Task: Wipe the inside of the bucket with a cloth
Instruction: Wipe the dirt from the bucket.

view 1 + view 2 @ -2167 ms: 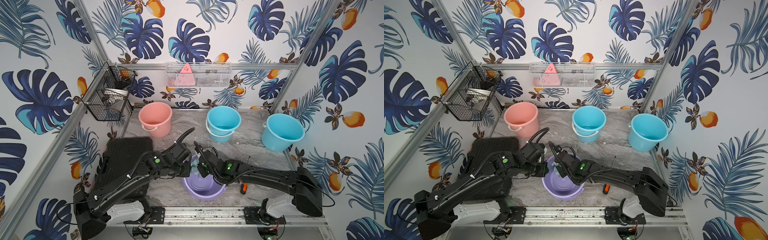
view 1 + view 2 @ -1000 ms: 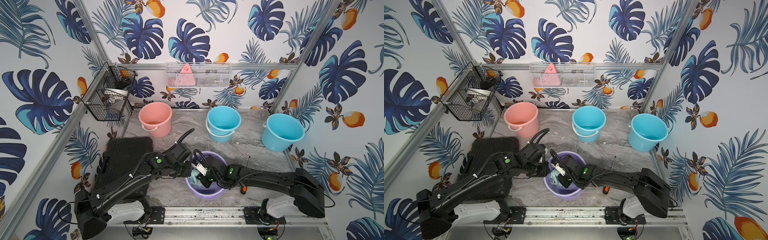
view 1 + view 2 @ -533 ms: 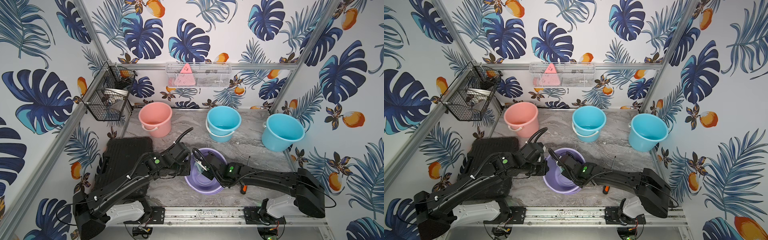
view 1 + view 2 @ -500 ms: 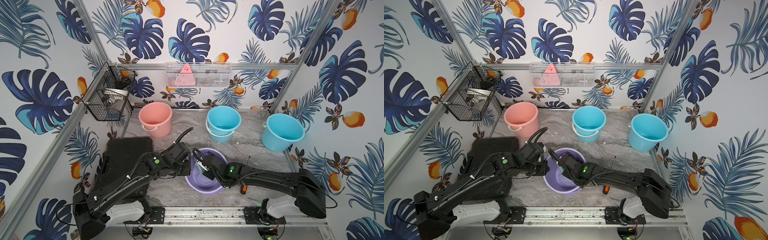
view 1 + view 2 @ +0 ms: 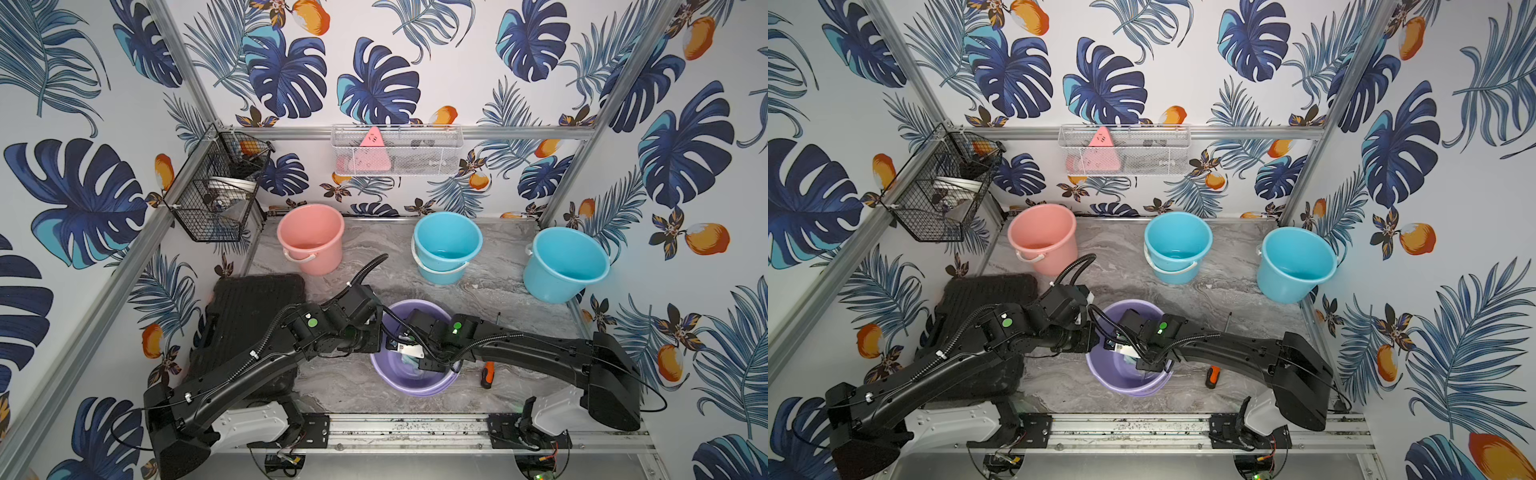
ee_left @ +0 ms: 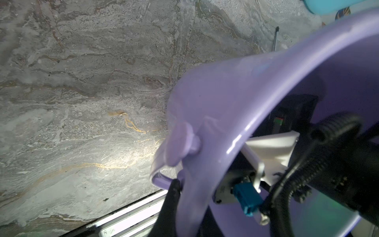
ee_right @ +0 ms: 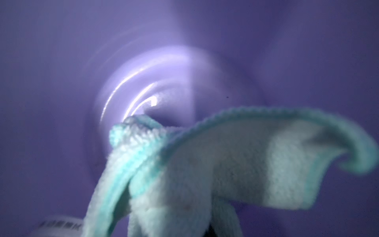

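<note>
**Cloth (image 7: 225, 164) held inside the purple bucket (image 5: 415, 390), near centre of the table (image 5: 498, 291).**

Both top views show four buckets: one pink bucket (image 5: 311, 237) far left, a centre blue bucket (image 5: 448, 245), a right blue bucket (image 5: 565, 262), and the purple one. There are also one black wire basket (image 5: 212, 199), one white wire basket (image 5: 397, 151), one black case (image 5: 249, 307) and one orange-handled screwdriver (image 5: 487, 372). The left gripper (image 5: 380, 332) meets the purple rim's left side, and the right gripper (image 5: 428, 365) reaches down inside. In the left wrist view the fingers (image 6: 172, 190) pinch the bucket wall beside its handle pivot. In the right wrist view the cloth bunches over the hidden, closed fingers, above the bucket's bottom. Its one white tag (image 7: 59, 225) carries print too blurred to read.
</note>
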